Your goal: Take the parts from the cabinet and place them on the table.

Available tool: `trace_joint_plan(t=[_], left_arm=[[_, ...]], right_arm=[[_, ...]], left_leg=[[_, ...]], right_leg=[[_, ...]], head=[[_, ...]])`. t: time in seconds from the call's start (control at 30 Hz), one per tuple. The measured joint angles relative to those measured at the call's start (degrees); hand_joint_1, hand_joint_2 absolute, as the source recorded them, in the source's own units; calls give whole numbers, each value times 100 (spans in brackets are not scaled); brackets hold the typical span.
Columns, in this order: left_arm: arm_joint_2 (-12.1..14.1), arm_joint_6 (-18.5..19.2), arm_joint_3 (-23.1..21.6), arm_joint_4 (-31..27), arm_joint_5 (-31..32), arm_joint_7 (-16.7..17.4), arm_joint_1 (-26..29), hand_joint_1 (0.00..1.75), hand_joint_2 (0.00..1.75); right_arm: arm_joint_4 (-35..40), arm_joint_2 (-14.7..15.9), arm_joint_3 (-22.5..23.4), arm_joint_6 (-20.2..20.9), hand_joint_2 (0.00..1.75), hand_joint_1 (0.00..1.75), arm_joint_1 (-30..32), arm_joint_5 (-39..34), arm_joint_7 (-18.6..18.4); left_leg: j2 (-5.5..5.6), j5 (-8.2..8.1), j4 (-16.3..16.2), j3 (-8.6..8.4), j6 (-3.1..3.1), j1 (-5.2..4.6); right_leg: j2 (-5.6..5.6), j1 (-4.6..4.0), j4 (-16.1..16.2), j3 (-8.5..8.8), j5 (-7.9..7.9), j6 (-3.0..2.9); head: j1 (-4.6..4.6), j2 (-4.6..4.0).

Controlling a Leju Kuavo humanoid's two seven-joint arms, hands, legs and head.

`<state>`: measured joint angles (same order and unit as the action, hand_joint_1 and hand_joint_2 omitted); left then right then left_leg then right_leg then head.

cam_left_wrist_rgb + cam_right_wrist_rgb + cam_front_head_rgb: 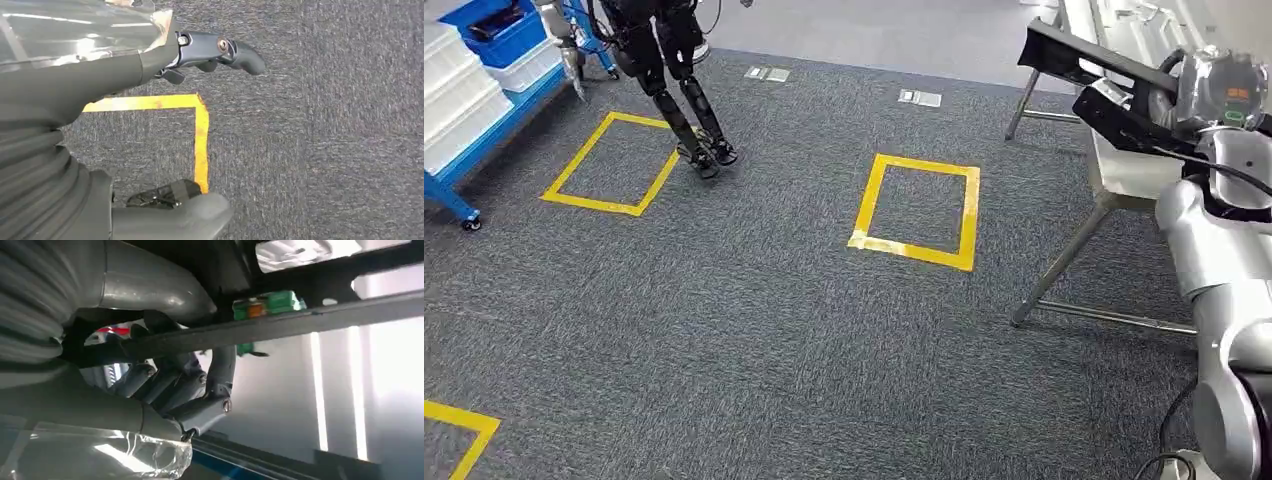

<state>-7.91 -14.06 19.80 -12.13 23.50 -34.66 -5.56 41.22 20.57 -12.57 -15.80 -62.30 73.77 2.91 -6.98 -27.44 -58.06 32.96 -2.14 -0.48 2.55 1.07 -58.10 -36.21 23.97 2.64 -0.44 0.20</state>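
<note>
My right hand point(1224, 92) is raised at the far right and grips a long black part point(1096, 72) that sticks out to the left above the grey table point(1114, 175). In the right wrist view the fingers point(182, 387) curl around the part's black bar point(280, 325), which carries a green tag point(270, 302). My left hand point(125, 70) hangs over the carpet holding nothing, its fingers point(235, 50) and thumb point(190, 217) apart. The blue cabinet point(464, 110) with white bins stands at the far left.
Grey carpet with yellow tape squares point(919, 210) point(614, 165) lies ahead. Another dark robot point(669, 70) stands by the cabinet. The table's metal legs point(1064, 260) reach onto the carpet at right. A yellow tape corner point(200, 125) lies under my left hand.
</note>
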Motion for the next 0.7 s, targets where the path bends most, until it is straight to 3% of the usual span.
trace_joint_plan(t=[0.03, 0.07, 0.1, 0.13, 0.17, 0.2, 0.23, 0.27, 0.3, 0.37, 0.4, 0.43, 0.47, 0.53, 0.57, 0.6, 0.63, 0.67, 0.7], left_arm=[[-2, 36, 7, 0, 7, -18, -1, 0, 175], [-2, 75, 13, 0, 15, -18, -6, 0, 175], [-2, 75, 22, 0, 17, -18, -10, 0, 175], [-4, 75, 26, 0, 17, -18, -8, 0, 175], [-9, 75, 30, 6, 17, -16, 8, 0, 175], [-11, 75, 33, 13, 20, -16, 30, 0, 175], [-9, 75, 37, 20, 20, -13, 47, 0, 175], [-9, 75, 42, 24, 20, -13, 54, 0, 175], [-7, 75, 46, 26, 20, -13, 53, 0, 175], [-7, 75, 55, 26, 20, -13, 54, 0, 175], [0, 75, 72, 26, 20, -13, 53, 0, 175], [2, 75, 81, 26, 20, -13, 53, 0, 175], [0, 75, 83, 26, 22, -11, 52, 0, 175], [0, 75, 87, 26, 22, -11, 52, 0, 175], [-7, 75, 87, 26, 22, -11, 40, 0, 175], [-11, 73, 94, 26, 24, -13, 25, 0, 175], [2, 73, 98, 26, 24, -13, 32, 0, 175], [2, 73, 101, 26, 24, -13, 42, 0, 175], [0, 73, 103, 28, 24, -7, 51, 0, 175]], right_arm=[[-20, 4, 11, -2, 175, 166, -4, 7, -2], [-29, 22, 31, -4, 175, 166, -26, 13, -2], [-31, 22, 39, -24, 175, 166, -62, 15, -2], [-42, 11, 39, -28, 175, 166, -93, 18, -2], [-55, -17, 39, -31, 175, 166, -104, 17, -9], [-70, -33, 39, -33, 175, 166, -101, 22, -9], [-92, -48, 39, -33, 175, 166, -91, 26, -9], [-112, -66, 39, -33, 175, 166, -88, 28, -9], [-129, -68, 39, -33, 175, 166, -87, 33, 0], [-138, -72, 39, -35, 175, 166, -94, 33, 0], [-140, -77, 42, -35, 175, 166, -98, 31, -2], [-147, -83, 42, -37, 175, 166, -117, 31, -4], [-158, -77, 42, -37, 175, 166, -126, 31, -5], [-162, -59, 46, -37, 175, 166, -118, 31, -2], [-162, -24, 53, -37, 175, 166, -123, 33, -2], [-164, 0, 63, -42, 175, 166, -117, 31, 0], [-175, 13, 68, -44, 175, 166, -133, 31, -5], [-179, 7, 68, -48, 175, 166, -154, 31, -7], [-190, -7, 68, -50, 175, 166, -151, 31, -7]], left_leg=[[-77, 4, -2, -7, 15, 18], [-107, -45, -18, 19, 58, 42], [194, -151, -135, 28, 90, 86], [468, -345, -449, 159, 98, 109], [609, -577, -916, 385, 107, 109], [664, -760, -1371, 615, 117, 108], [685, -839, -1713, 808, 110, 107], [701, -781, -1778, 873, 89, 105], [720, -590, -1581, 817, 60, 105], [833, -77, -693, 400, 5, 106], [1146, 73, -196, 163, -28, 120], [1228, 22, -114, 98, -12, 126], [1118, 33, -110, 108, -5, 98], [995, 46, -106, 103, -47, 38], [906, 94, -38, 76, -101, 51], [809, 162, 57, 43, -150, 73], [766, 180, 102, 34, -187, 67], [678, 190, 108, 35, -203, 54], [587, 190, 106, 42, -206, 33]], right_leg=[[-82, -17, -6, -20, -3, -12], [-151, 13, 13, 12, -26, -68], [-212, 32, 16, 10, -23, -90], [-259, 39, 15, 11, -29, -146], [-318, 36, 16, 10, -26, -168], [-402, 22, 16, 6, -34, -190], [-488, 7, 16, 5, -34, -193], [-574, -3, 16, 5, -42, -204], [-661, -10, 16, 6, -47, -210], [-818, -11, 15, 14, -52, -203], [-888, 2, 12, 13, -59, -192], [-949, -51, 0, -31, -76, -160], [-1014, -19, 2, -44, -91, -138], [-1147, 24, 50, -75, -142, -57], [-1226, -26, 79, -113, -174, -5], [-959, -6, -46, -174, -98, -22], [-630, -71, -314, -307, 75, -60], [-485, -80, -731, -498, 270, -77], [-408, -65, -1231, -723, 461, -85]], head=[[11, 0], [17, 0], [-2, 0], [-7, 0], [-11, 0], [-11, 0], [-11, -2], [-11, 0], [-13, 0], [-11, 0], [-11, 0], [2, 0], [-13, 0], [-11, 0], [-9, 0], [-3, 0], [58, 0], [68, 0], [57, 0]])
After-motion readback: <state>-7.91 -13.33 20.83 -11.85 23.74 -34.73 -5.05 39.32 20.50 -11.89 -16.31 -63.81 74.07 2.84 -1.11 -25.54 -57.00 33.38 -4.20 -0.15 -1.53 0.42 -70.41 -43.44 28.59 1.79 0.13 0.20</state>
